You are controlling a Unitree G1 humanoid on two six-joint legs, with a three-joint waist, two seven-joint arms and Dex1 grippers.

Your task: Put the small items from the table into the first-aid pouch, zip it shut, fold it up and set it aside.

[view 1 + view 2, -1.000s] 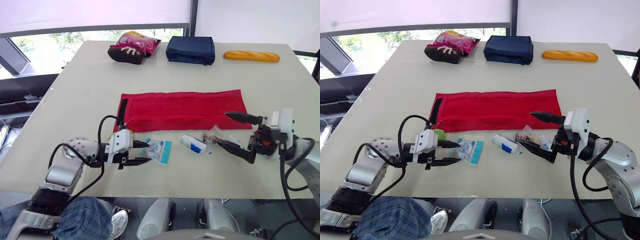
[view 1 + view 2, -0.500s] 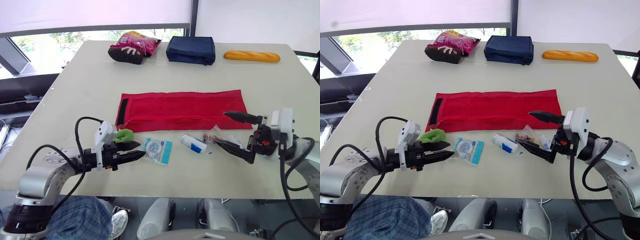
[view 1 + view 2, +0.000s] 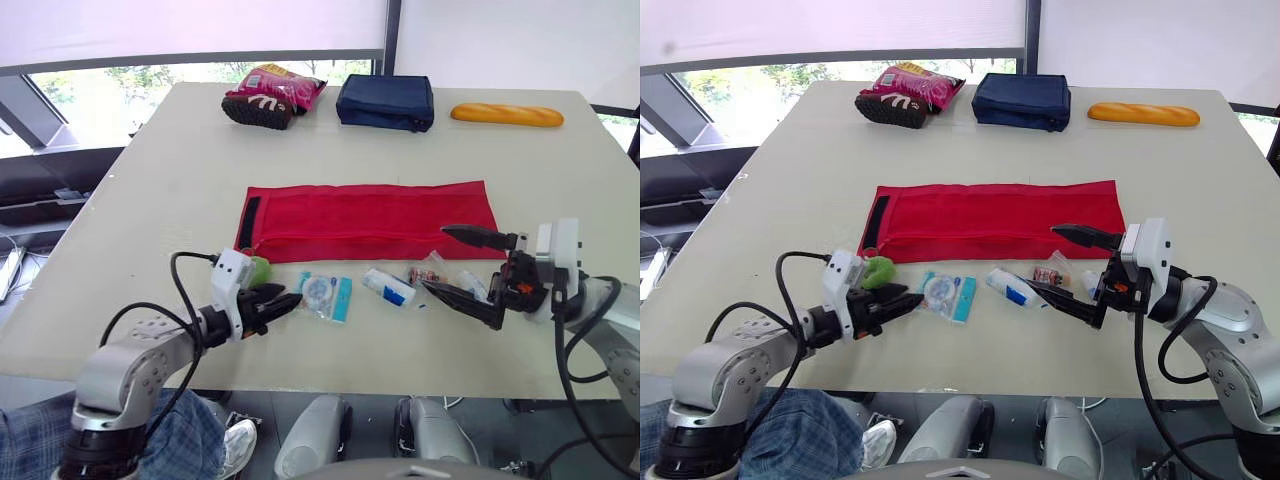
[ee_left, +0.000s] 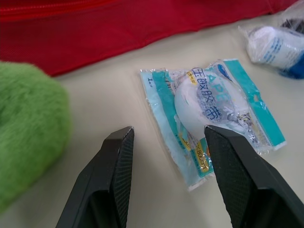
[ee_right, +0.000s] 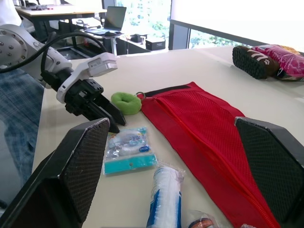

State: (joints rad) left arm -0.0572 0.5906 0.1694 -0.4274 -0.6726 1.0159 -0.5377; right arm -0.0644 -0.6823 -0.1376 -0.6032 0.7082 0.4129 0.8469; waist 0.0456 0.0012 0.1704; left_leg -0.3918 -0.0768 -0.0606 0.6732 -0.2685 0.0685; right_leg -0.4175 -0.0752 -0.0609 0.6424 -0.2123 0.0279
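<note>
Blue Chinese characters printed across the teal-edged packet (image 4: pixel 213 114), faint letters "APE" beside them

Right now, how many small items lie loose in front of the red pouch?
4: teal packet, white-blue roll, two clear packets by the right gripper, which may hide more.
</note>
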